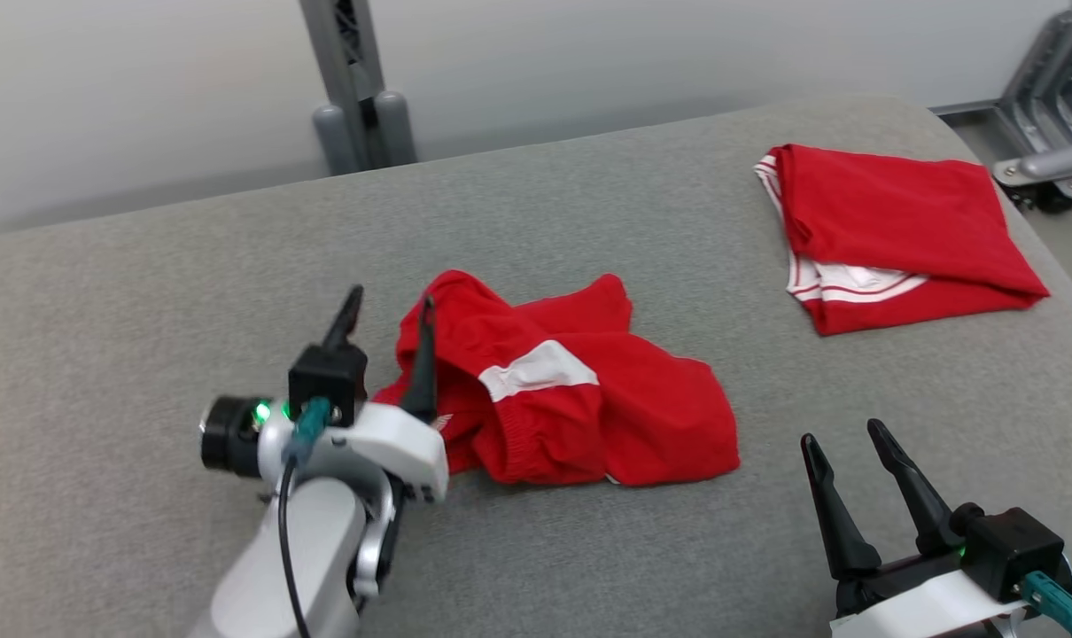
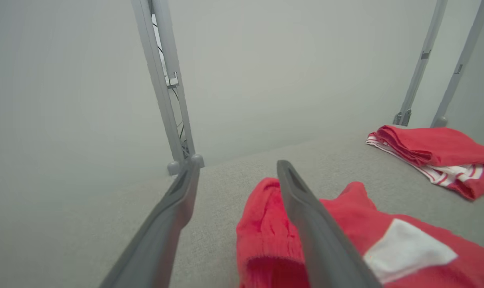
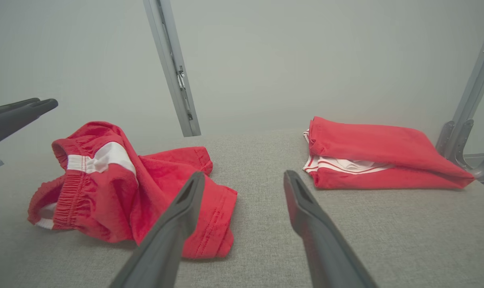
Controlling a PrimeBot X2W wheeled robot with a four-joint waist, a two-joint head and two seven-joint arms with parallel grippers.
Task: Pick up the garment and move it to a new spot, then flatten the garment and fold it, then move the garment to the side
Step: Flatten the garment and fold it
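Red shorts (image 1: 571, 399) lie crumpled mid grey padded table (image 1: 146, 354), elastic waistband (image 1: 518, 447) bunched at the near-left, white patch (image 1: 536, 368) up. Left gripper (image 1: 392, 297) is at the shorts' left edge, fingers apart and holding nothing; one finger crosses the cloth, contact unclear. Right gripper (image 1: 842, 434) is spread too, near-right, well apart from the shorts. Step in hand looks like the pickup: likely best to pinch the waistband ridge, not loose folds, and lift clear of the folded red garment (image 1: 890, 230) far right. Containers: none to log; both garments lie directly on the table.
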